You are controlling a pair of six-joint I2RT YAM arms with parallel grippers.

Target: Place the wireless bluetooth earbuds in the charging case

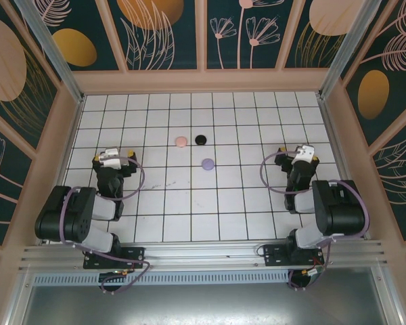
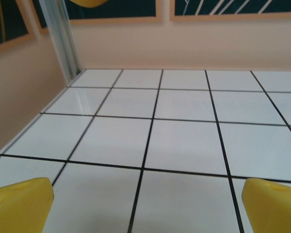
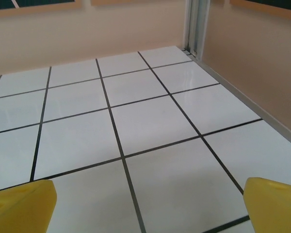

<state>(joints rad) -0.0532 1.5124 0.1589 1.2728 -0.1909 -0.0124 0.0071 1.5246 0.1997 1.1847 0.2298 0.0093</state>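
Left tool (image 1: pixel 111 157) and right tool (image 1: pixel 302 154), wide open and empty, flank the lilac case (image 1: pixel 208 163), best approached slowly from above.

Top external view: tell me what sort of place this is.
Probably a purpose-built robot test cell, not a home: a white tiled table walled in by painted leaf-pattern panels, an aluminium rail along the near edge, and the left arm and right arm bolted there.

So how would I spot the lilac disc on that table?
Look at the white tiled table, near its middle, where three small round discs sit. The lilac disc lies nearest the front edge, apart from the pink disc and black disc behind it.
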